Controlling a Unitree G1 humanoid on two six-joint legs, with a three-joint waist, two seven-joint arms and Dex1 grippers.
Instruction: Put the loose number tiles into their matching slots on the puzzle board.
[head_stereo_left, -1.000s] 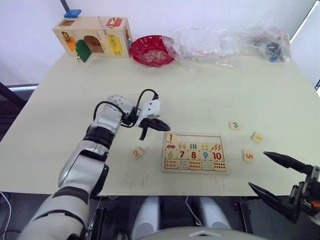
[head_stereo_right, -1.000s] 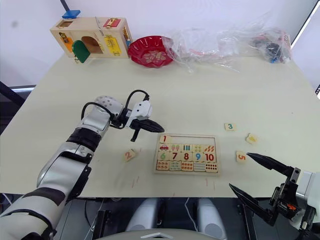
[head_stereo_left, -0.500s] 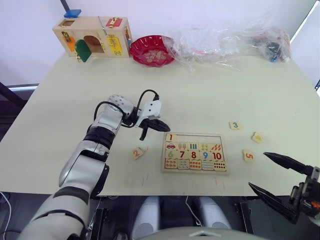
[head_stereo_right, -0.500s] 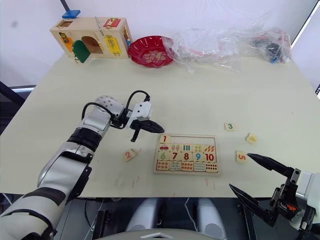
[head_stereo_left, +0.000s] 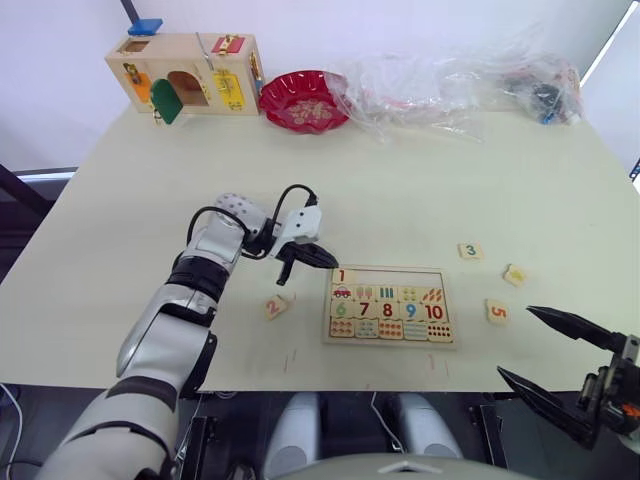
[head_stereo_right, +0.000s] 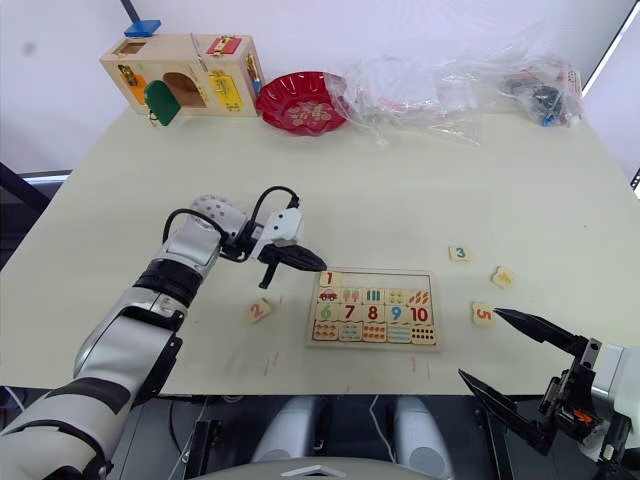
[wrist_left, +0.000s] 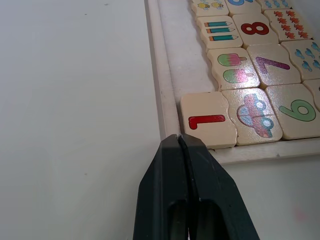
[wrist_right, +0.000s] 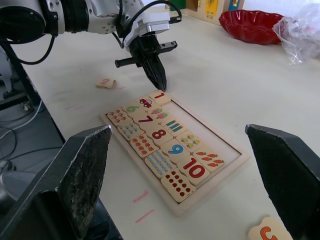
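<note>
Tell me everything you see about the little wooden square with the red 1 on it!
The small square pale-wood tile with a red 1 lies flat in the puzzle board, at the left end of the top slot strip. Its wavy edge meets the car picture tile. The left gripper, shut, points at its corner without holding it.

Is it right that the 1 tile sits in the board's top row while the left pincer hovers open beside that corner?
Not quite: the left pincer is shut, its two black fingers pressed together, as the left wrist view shows. The rest holds: the 1 tile sits in the top row of the board, and the pincer is beside that corner.
</note>
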